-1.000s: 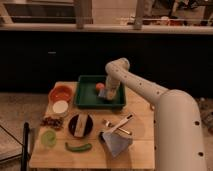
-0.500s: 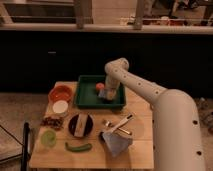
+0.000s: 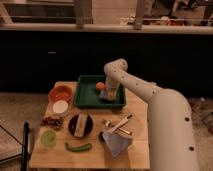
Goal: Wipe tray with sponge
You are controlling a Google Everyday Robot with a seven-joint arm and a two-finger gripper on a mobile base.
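Observation:
The dark green tray (image 3: 86,95) lies at the back of the wooden table. My gripper (image 3: 111,93) reaches down into the tray's right part from the white arm. A small blue-grey sponge (image 3: 104,94) sits under the gripper on the tray floor. An orange object (image 3: 100,86) lies in the tray just behind the sponge.
An orange bowl (image 3: 60,92), a white bowl (image 3: 60,106) and a green cup (image 3: 48,138) stand along the left. A round black plate (image 3: 80,124), a green vegetable (image 3: 78,147), a grey-blue folded cloth (image 3: 116,141) and utensils (image 3: 120,125) lie in front.

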